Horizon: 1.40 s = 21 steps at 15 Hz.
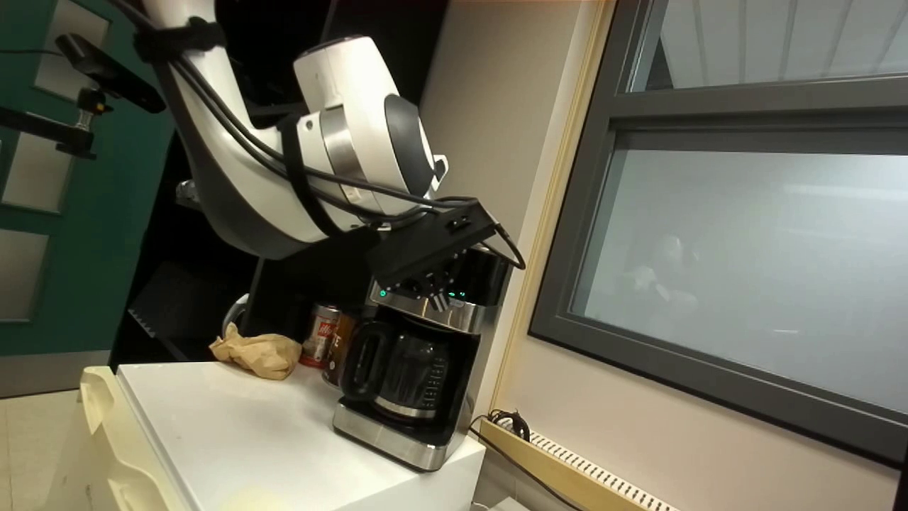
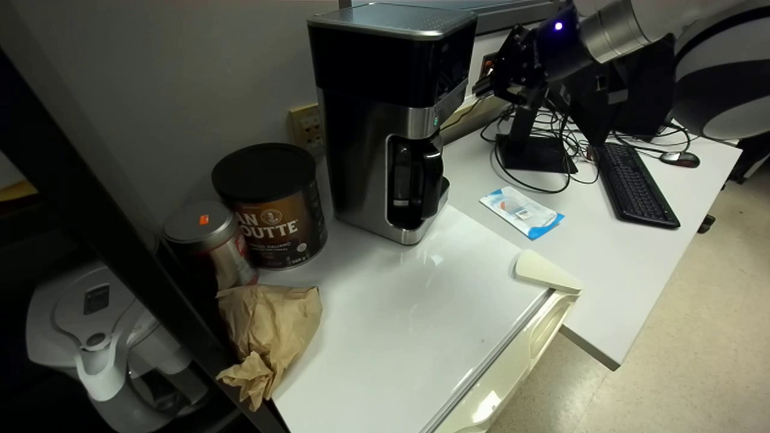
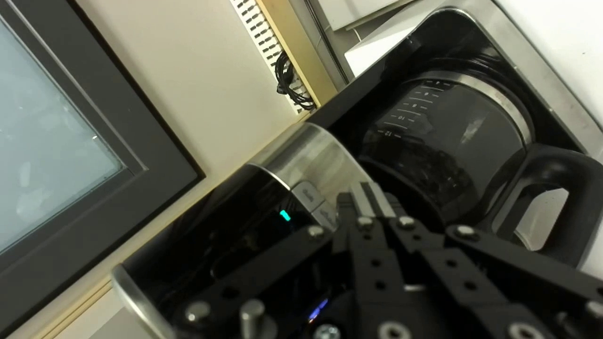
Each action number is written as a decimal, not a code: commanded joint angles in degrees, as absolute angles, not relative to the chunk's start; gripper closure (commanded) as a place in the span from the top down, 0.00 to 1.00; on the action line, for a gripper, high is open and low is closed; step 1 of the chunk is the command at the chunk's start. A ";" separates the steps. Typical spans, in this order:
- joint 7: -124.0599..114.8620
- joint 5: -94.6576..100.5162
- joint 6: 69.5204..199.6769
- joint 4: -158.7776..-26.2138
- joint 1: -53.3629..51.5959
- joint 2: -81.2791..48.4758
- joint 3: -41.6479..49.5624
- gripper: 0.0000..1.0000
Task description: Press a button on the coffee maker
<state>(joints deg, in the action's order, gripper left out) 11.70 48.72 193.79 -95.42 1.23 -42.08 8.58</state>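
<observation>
The black-and-silver coffee maker stands upright on the white cabinet top in both exterior views (image 1: 389,434) (image 2: 373,66). In the wrist view its silver band (image 3: 308,153) carries two grey buttons (image 3: 307,197), and a green light glows on the black panel beside them. The dark glass carafe (image 3: 447,141) sits inside the machine. My gripper (image 3: 372,200) is shut with nothing between its fingertips. Its tips are in front of the silver band, beside the buttons, and partly hide the lower one. In both exterior views the gripper (image 1: 440,301) (image 2: 483,88) is in front of the control strip, not touching it.
A brown coffee tin (image 2: 274,216), a reddish can (image 2: 207,240) and a crumpled paper bag (image 2: 277,331) stand beside the machine. A desk with a keyboard (image 2: 637,180), cables and a packet (image 2: 522,210) adjoins the cabinet. A wall and window (image 1: 709,284) are close behind.
</observation>
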 commanded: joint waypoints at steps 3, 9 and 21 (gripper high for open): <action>11.17 47.51 194.69 -91.29 2.01 -44.91 7.14 0.01; 14.55 43.20 194.25 -90.50 3.63 -45.42 4.30 0.01; 13.45 43.12 193.38 -91.06 6.31 -45.58 1.03 0.01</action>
